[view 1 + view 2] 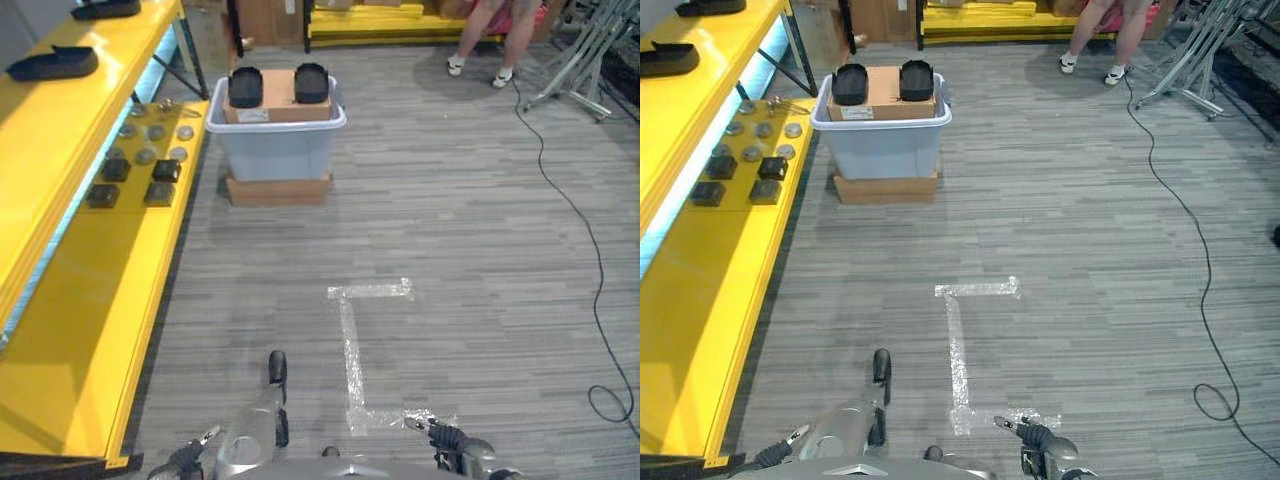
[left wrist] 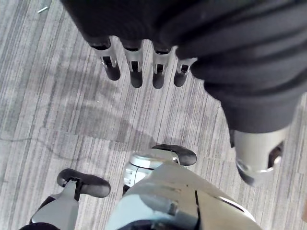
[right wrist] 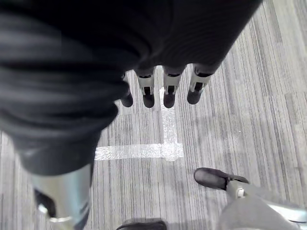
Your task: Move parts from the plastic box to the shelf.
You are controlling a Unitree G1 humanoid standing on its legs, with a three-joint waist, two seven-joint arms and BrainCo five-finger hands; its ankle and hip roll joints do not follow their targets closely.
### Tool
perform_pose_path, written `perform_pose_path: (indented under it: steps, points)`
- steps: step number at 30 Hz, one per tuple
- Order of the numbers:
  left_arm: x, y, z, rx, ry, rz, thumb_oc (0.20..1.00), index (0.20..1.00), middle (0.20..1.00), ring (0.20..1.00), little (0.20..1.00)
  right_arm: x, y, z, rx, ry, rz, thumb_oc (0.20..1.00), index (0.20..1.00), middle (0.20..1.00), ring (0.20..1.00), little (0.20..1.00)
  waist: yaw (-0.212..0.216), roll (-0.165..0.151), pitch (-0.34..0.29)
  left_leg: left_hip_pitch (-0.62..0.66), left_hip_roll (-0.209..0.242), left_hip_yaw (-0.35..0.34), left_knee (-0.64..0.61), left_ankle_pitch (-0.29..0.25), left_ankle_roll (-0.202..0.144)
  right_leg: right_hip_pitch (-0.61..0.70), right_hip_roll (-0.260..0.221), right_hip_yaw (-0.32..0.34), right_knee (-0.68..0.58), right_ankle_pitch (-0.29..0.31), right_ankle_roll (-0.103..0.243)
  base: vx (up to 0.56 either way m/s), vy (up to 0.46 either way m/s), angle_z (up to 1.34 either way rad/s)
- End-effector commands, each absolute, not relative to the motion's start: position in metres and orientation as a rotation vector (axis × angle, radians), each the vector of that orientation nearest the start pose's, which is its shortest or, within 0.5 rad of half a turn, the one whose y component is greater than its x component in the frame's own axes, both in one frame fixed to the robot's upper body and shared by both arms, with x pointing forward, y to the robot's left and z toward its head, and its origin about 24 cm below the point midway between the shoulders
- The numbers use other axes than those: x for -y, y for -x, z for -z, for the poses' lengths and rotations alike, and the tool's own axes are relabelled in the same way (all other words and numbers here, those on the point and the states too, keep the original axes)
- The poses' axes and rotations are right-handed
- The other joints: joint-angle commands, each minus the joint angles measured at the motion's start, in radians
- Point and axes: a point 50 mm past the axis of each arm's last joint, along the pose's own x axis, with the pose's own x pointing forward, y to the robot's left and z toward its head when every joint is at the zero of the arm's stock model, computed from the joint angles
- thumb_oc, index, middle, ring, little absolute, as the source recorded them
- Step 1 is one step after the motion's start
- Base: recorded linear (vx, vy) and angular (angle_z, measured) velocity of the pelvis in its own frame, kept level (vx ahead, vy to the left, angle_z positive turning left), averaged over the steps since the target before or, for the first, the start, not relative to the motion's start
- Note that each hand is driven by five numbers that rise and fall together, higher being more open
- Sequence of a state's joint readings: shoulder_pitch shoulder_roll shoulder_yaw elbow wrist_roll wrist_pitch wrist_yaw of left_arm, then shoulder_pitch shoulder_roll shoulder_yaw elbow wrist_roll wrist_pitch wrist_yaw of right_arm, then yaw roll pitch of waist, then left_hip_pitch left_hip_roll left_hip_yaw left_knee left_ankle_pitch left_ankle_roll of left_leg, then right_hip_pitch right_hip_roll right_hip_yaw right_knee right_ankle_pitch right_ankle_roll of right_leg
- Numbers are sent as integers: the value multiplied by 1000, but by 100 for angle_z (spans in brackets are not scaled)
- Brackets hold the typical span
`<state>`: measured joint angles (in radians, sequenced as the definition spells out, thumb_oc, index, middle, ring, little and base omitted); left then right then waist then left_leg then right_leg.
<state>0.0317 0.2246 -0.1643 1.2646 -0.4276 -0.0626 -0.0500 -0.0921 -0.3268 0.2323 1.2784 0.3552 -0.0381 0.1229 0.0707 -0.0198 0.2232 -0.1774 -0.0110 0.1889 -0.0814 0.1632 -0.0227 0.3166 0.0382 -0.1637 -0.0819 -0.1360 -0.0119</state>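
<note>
A grey plastic box [image 1: 275, 148] stands on the floor ahead, on a flat cardboard base [image 1: 278, 189]. Inside it is a cardboard carton [image 1: 275, 103] with two black parts [image 1: 245, 87] [image 1: 311, 83] on top. The yellow shelf [image 1: 90, 290] runs along the left; its lower level holds several round grey parts [image 1: 150, 142] and several black square parts [image 1: 132, 182]. My left hand [image 2: 135, 67] hangs over bare floor, fingers straight, holding nothing. The fingers of my right hand [image 3: 169, 88] are also straight and empty above the floor tape, far from the box.
Black trays [image 1: 52, 63] lie on the shelf's upper level. A bracket-shaped strip of tape [image 1: 352, 340] marks the floor between me and the box. A person's legs [image 1: 485, 45] stand at the back right, beside a metal stand [image 1: 585, 55].
</note>
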Motion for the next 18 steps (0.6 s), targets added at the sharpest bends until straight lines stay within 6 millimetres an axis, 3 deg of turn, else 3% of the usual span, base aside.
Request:
perform_pose_path:
  steps: [1,3,4,6,8,10,12,16,18]
  points:
    - [-231,-95,159,-1124,8,-185,1000,1000,1000,1000,1000,253,-126,147,-1117,37,118,1000,1000,1000,1000,1000,36,12,5,-3,16,4,152,-123,22,-80,-71,24,189,-67,48,294,240,3]
    - [-233,-103,157,-1103,-11,-189,1000,1000,1000,1000,1000,247,-122,149,-1132,14,95,1000,1000,1000,1000,1000,31,6,-3,29,-4,10,163,-166,72,-116,-118,-11,378,-30,75,288,273,4]
    - [-235,-115,153,-1081,-29,-194,1000,1000,1000,1000,1000,242,-118,151,-1131,26,74,1000,1000,1000,1000,1000,17,13,-1,71,-25,-12,173,-201,112,-211,-158,-24,606,46,107,360,326,11]
    - [-238,-129,148,-1043,-67,-191,1000,1000,1000,1000,1000,235,-118,153,-1123,8,59,1000,1000,1000,1000,1000,2,22,9,127,-29,-26,171,-234,132,-310,-193,-31,726,98,114,342,226,20]
    - [-240,-137,144,-1014,-74,-196,1000,1000,1000,1000,1000,229,-120,153,-1112,1,37,1000,1000,1000,1000,1000,-12,27,18,172,-27,-34,156,-245,131,-357,-194,-47,667,86,107,267,13,30]
    - [-244,-152,137,-965,-78,-187,1000,1000,1000,1000,1000,225,-121,154,-1112,23,1,1000,1000,1000,1000,1000,-28,30,25,219,-19,-31,141,-258,115,-372,-185,-80,483,73,105,304,-66,43]
    - [-244,-162,133,-939,-73,-184,1000,1000,1000,1000,1000,224,-123,153,-1118,43,-16,1000,1000,1000,1000,1000,-48,13,31,263,-33,-31,141,-299,105,-391,-176,-87,323,83,126,312,-81,9]
    - [-235,-169,132,-943,-51,-168,1000,1000,1000,1000,1000,230,-120,153,-1146,78,-23,1000,1000,1000,1000,1000,-100,-5,29,336,-66,-56,133,-356,103,-462,-166,-62,153,218,151,389,-76,10]
    - [-233,-163,136,-969,-47,-157,1000,1000,1000,1000,1000,233,-117,154,-1160,76,-7,1000,1000,1000,1000,1000,-111,-5,21,356,-69,-69,132,-373,101,-471,-168,-55,132,234,152,383,-132,53]
